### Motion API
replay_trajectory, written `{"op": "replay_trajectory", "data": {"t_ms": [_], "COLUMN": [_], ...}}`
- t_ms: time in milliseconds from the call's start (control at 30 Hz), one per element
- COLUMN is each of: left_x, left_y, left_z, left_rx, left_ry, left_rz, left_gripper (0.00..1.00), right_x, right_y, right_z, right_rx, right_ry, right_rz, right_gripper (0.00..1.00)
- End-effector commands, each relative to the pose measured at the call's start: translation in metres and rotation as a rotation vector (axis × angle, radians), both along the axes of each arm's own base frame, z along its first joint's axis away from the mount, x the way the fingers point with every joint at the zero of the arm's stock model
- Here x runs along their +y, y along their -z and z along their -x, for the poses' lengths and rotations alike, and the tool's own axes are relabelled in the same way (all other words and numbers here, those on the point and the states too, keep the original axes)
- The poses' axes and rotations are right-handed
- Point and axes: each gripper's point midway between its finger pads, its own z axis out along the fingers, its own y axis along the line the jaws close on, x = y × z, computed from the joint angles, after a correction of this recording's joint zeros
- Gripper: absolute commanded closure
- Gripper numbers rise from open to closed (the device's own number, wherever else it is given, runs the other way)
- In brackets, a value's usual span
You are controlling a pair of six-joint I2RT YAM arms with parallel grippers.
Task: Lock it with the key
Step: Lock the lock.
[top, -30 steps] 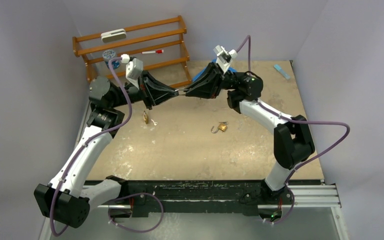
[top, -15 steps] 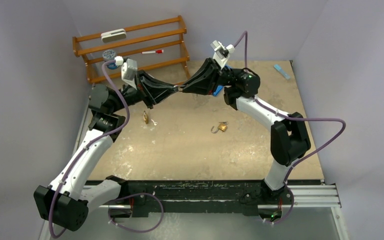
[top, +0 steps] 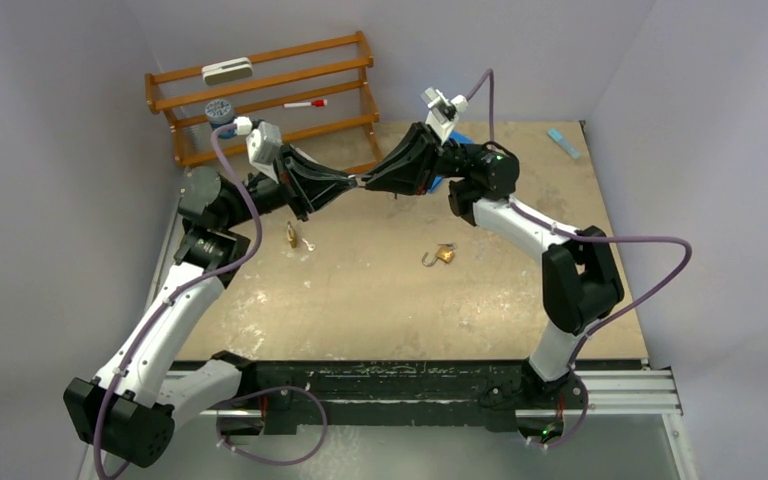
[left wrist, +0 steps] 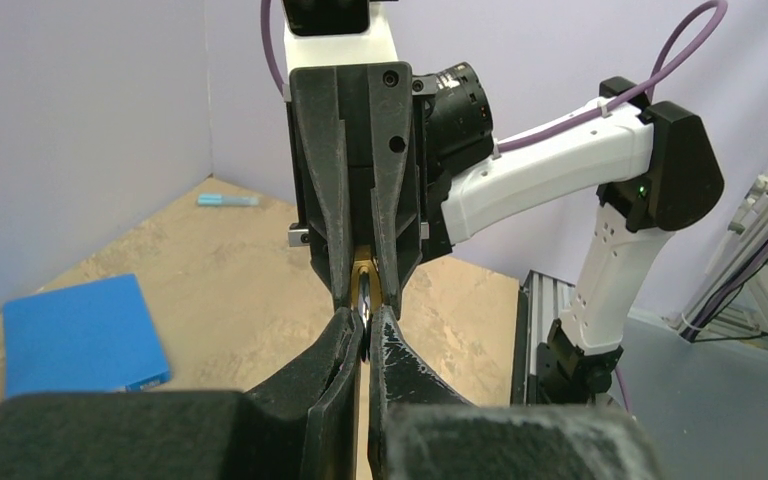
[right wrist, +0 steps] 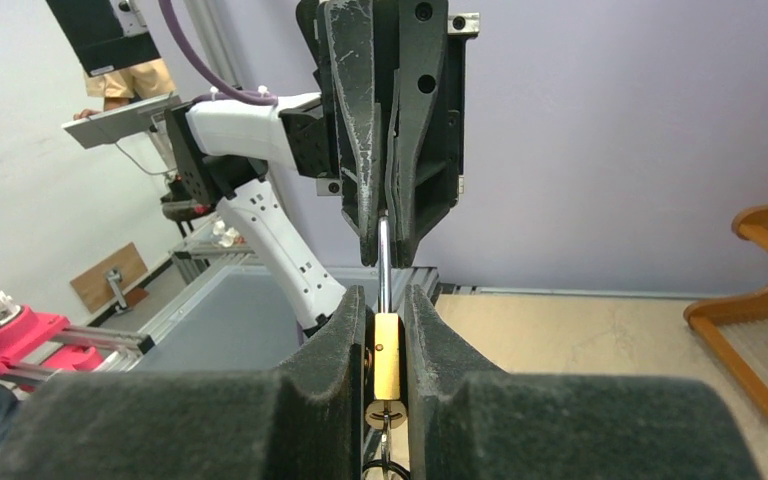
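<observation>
A small brass padlock (right wrist: 387, 355) is clamped by its body between the fingers of my right gripper (right wrist: 386, 300). Its steel shackle (right wrist: 384, 255) runs straight up into my left gripper (left wrist: 363, 318), which is shut on it. The key (right wrist: 385, 432) sits in the keyhole on the lock's near end, with a dark ring hanging from it. In the top view the two grippers meet tip to tip above the back of the table, left gripper (top: 348, 183) against right gripper (top: 371, 181). From the left wrist I see only a sliver of the brass body (left wrist: 365, 268).
Another brass padlock (top: 291, 236) lies on the table below the left gripper, and one with an open shackle (top: 443, 255) lies mid-table. A wooden rack (top: 260, 90) stands at the back left. A blue pad (left wrist: 80, 335) lies under the right arm, and a light blue strip (top: 562, 142) at the back right.
Both wrists have shifted slightly. The fingertips stay joined at the same spot and both grips are unchanged.
</observation>
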Motion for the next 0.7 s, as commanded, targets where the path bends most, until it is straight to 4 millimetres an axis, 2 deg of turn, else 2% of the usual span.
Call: {"op": "replay_trajectory", "data": {"t_ms": [0,167,400,667], "left_x": [-0.011,-0.009,0.003,0.005], "left_y": [0.016,0.009,-0.002,-0.008], "left_z": [0.003,0.008,0.004,0.002], "left_rx": [0.018,-0.017,-0.056,-0.067], "left_ry": [0.038,0.041,-0.023,-0.028], "left_rz": [-0.070,-0.070,-0.066,-0.049], "left_gripper": [1.00,1.00,1.00,1.00], "right_x": [-0.009,-0.019,-0.028,-0.025], "right_y": [-0.034,-0.029,-0.021,-0.018], "right_z": [0.050,0.048,0.040,0.031], "right_rx": [-0.131,-0.119,-0.103,-0.114], "right_ry": [-0.054,-0.022,0.026,0.092], "right_rz": [-0.150,-0.140,-0.128,-0.095], "right_gripper": [1.00,1.00,1.00,1.00]}}
